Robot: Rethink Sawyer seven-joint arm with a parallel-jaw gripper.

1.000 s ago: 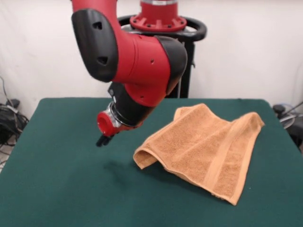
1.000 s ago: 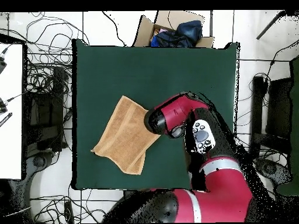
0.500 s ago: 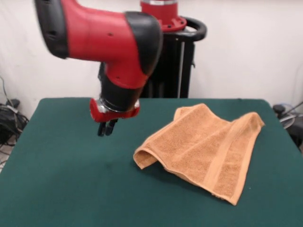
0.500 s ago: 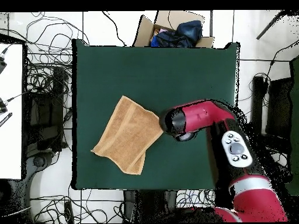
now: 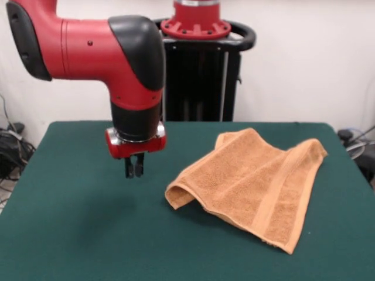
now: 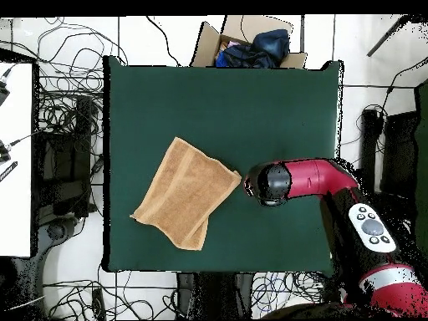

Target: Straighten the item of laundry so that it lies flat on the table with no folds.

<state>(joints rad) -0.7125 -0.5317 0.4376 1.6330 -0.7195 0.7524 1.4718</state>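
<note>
Orange-tan terry cloth, the towel point(image 5: 252, 187) lies on the green table point(image 5: 70, 234), rumpled rather than flat. In the front view it sits right of the middle, turned like a diamond. Its left corner is folded over into a rounded loop, and the upper edge near the far side shows a small raised fold. A woven band runs along the right side down to the nearest corner. From overhead, the towel point(image 6: 184, 194) rests left of the table's centre, with one corner pointing toward the arm and a doubled strip along its lower right edge.

The red and black arm point(image 5: 105, 52) reaches across from the left in the front view and bends down at a black elbow. The gripper point(image 5: 135, 168) hangs below a red collar, above bare green felt, just beside the towel's folded corner and not touching it. Its two dark fingers point straight down and sit close together, holding nothing. From overhead, the arm's end point(image 6: 269, 183) hides the gripper.
</note>
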